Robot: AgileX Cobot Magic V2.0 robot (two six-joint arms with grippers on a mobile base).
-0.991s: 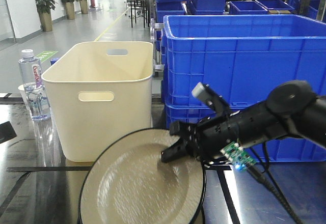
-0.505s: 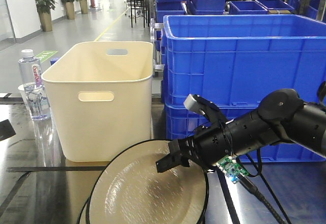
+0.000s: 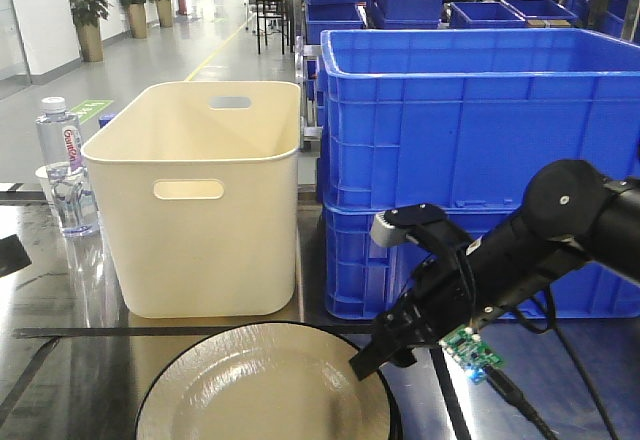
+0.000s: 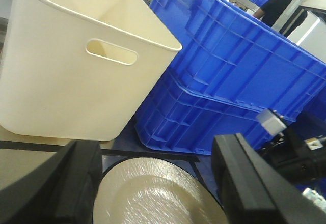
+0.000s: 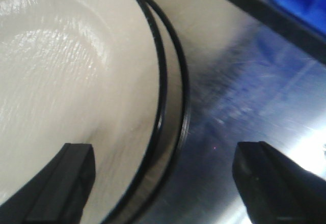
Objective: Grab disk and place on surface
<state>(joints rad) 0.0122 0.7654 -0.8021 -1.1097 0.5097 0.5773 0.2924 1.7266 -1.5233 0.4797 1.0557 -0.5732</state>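
Observation:
The disk is a cream plate with a black rim (image 3: 260, 390). It lies on another such plate at the near middle of the glossy dark tabletop (image 3: 60, 360). My right gripper (image 3: 375, 357) hangs open over the plate's right rim. In the right wrist view the rim (image 5: 162, 81) runs between the spread fingertips (image 5: 69, 180) of the right gripper (image 5: 170, 183), untouched, with bare tabletop (image 5: 244, 91) beside it. My left gripper (image 4: 158, 193) is also open, and the plate (image 4: 153, 191) lies below and between its fingers.
A cream bin (image 3: 200, 200) stands just behind the plate, and stacked blue crates (image 3: 470, 120) fill the back right. A water bottle (image 3: 65, 165) stands at the left. Black tape lines (image 4: 153, 155) cross the tabletop. A small green circuit board (image 3: 470, 345) with a cable hangs from the right arm.
The plate was held tilted in the right gripper and has come down onto another plate on the tabletop. The right gripper has opened, let it go and shifted to its right rim.

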